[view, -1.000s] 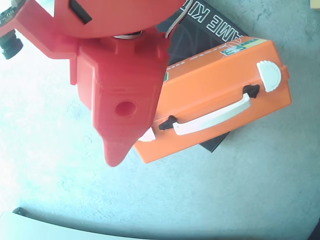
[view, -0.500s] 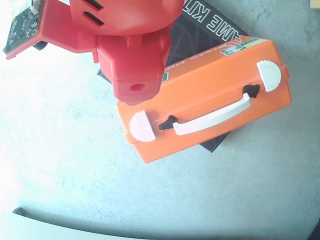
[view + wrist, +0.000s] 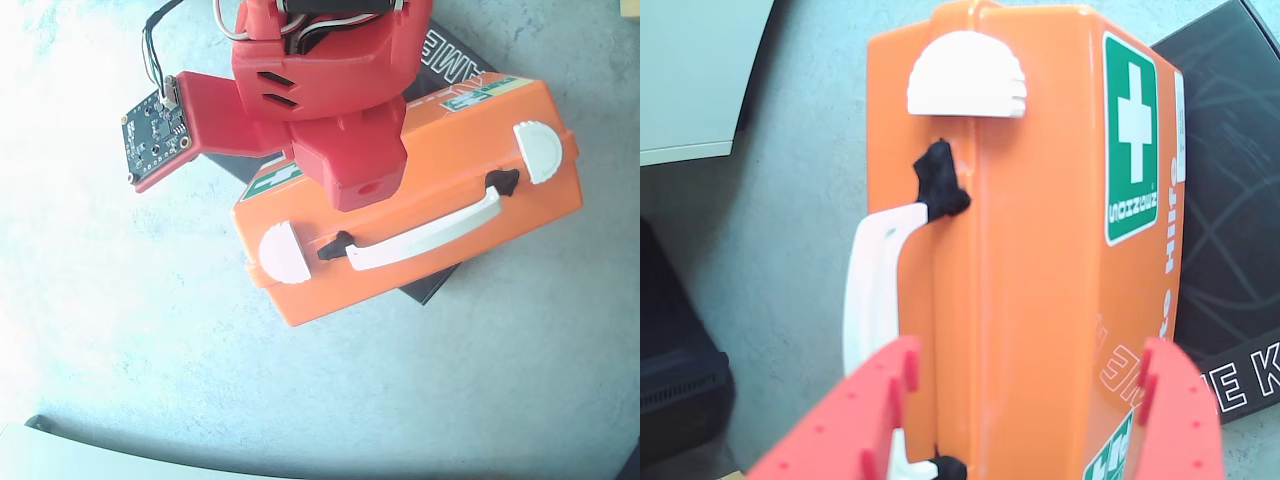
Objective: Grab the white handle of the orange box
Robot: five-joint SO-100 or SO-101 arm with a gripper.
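The gripper (image 3: pixel 1025 400) is spread wide, straddling the orange box (image 3: pixel 1040 250) body; shift it toward the white handle (image 3: pixel 872 290) beside the box, then close.

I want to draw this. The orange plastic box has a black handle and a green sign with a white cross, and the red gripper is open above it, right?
Nearly. The orange plastic box has a white handle, not a black one; only its end mounts are black, as the overhead view shows. The green sign with a white cross and the open red gripper are right.
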